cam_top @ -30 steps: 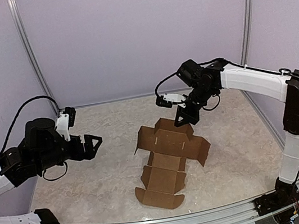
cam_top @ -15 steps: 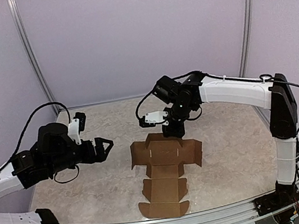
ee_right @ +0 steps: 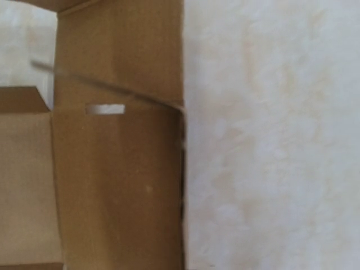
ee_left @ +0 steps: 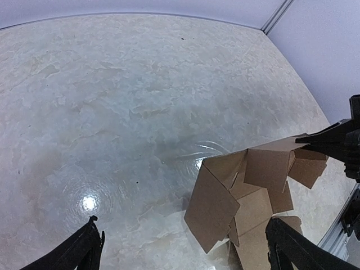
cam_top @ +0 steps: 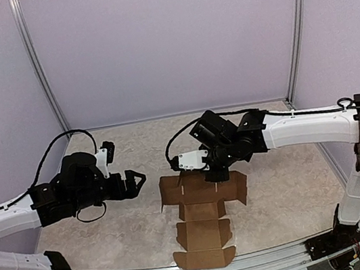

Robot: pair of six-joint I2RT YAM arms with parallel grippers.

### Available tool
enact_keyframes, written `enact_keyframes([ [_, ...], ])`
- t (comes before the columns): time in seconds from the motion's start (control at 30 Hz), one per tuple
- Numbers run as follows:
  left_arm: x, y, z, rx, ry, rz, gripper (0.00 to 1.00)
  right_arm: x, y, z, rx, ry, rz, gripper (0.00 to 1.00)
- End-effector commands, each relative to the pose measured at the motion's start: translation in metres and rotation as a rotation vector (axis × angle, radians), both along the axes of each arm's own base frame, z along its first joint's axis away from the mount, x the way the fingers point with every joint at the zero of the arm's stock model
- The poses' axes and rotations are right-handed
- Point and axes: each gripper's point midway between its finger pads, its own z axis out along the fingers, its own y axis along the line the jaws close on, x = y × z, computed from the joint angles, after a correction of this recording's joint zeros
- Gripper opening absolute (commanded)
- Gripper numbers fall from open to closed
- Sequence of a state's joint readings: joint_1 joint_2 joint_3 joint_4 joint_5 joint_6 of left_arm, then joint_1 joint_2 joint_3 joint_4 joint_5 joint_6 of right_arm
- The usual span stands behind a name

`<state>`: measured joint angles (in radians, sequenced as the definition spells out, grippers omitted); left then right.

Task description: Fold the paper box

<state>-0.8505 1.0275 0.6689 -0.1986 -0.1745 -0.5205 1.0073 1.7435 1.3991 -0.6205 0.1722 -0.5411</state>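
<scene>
Mostly flat brown cardboard paper box [cam_top: 202, 231], cross-shaped, marbled table [cam_top: 115, 241]

Soft, even light falls from above. The overhead view is bright and crisp, with only a faint shadow under the paper box [cam_top: 201, 203]. From the left wrist, a white glare spot [ee_left: 87, 202] sits on the glossy tabletop [ee_left: 112, 84] left of the box, and the tabletop's far edge bows. The right-wrist close-up is blurred, with a dark shadow line along the box's right edge.
</scene>
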Motion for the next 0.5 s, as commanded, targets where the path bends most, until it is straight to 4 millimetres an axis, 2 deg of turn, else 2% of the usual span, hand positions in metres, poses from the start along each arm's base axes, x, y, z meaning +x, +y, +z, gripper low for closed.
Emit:
enact_keyframes([
  [0.0,0.000,-0.007,0.000,-0.033,-0.010,-0.014,0.99,0.003,0.007,0.025,0.052,-0.180,-0.008,0.00],
  [0.2,-0.003,0.002,-0.016,-0.033,-0.015,0.005,0.97,-0.003,0.006,0.024,0.050,-0.330,-0.014,0.00],
  [0.27,-0.003,0.005,-0.021,-0.042,-0.020,0.010,0.93,-0.007,0.003,0.019,0.049,-0.346,-0.010,0.00],
  [0.3,-0.003,0.006,-0.024,-0.053,-0.021,0.014,0.91,-0.008,0.003,0.019,0.058,-0.349,-0.010,0.00],
  [0.4,0.000,0.008,-0.031,-0.098,-0.004,0.007,0.74,-0.014,0.003,0.015,0.079,-0.321,-0.005,0.00],
  [0.47,0.001,0.007,-0.035,-0.125,0.005,-0.002,0.67,-0.018,0.005,0.013,0.093,-0.300,0.003,0.00],
])
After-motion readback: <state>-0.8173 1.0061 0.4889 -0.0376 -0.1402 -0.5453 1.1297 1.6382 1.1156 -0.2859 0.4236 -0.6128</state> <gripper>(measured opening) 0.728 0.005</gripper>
